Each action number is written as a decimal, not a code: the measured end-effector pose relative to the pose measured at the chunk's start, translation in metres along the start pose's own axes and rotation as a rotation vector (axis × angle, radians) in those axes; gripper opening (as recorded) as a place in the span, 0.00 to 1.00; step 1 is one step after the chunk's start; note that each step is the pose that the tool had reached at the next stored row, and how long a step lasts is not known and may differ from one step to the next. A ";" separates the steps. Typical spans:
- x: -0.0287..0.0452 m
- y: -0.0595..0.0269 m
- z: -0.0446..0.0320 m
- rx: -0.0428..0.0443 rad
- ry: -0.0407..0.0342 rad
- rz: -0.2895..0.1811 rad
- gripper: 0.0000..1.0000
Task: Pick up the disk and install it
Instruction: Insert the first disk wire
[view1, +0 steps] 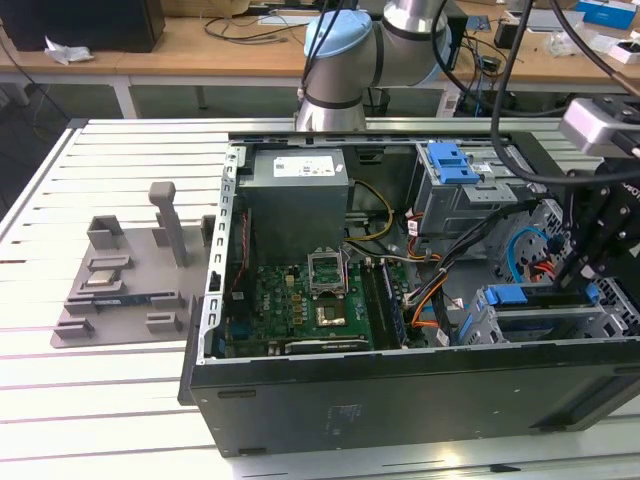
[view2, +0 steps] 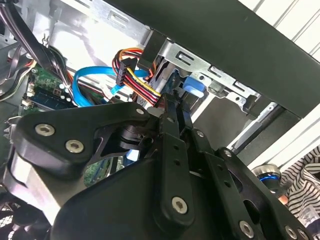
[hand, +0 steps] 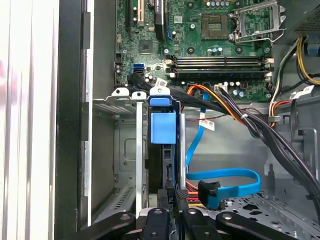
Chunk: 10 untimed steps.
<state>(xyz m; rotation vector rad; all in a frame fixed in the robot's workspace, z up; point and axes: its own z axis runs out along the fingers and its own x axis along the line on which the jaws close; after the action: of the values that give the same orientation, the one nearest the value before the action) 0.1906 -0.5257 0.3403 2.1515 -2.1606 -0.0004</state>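
The disk (hand: 167, 167) stands on edge in a slot of the metal drive cage (hand: 117, 150) at the case's front corner, and its blue plastic rail and tab (hand: 163, 127) face the first wrist camera. In the exterior view the blue rail (view1: 540, 296) lies along the cage top on that view's right. My gripper (hand: 174, 197) sits right at the disk's rear edge, its two black fingers (hand: 183, 200) close together with the thin edge between them. The second wrist view has the gripper (view2: 172, 102) pointing at the blue tab (view2: 192, 87). From the exterior view the gripper (view1: 578, 262) hangs just over the cage.
A blue data cable (hand: 225, 176) and an orange-yellow power cable bundle (hand: 215, 102) run close beside the cage. The motherboard (view1: 300, 305) and grey power supply (view1: 298, 195) fill the case's left. A blue bracket (view1: 450, 160) tops the upper bay. A grey fixture (view1: 120, 270) lies on the slatted table.
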 end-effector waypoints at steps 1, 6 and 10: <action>0.0000 0.0001 0.0005 0.0001 0.0001 0.000 0.17; -0.0001 -0.0001 0.0026 0.0001 0.0003 0.000 0.17; -0.0001 -0.0002 0.0039 0.0002 -0.0002 0.000 0.17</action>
<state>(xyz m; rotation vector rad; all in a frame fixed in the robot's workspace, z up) 0.1905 -0.5259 0.3364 2.1516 -2.1609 -0.0004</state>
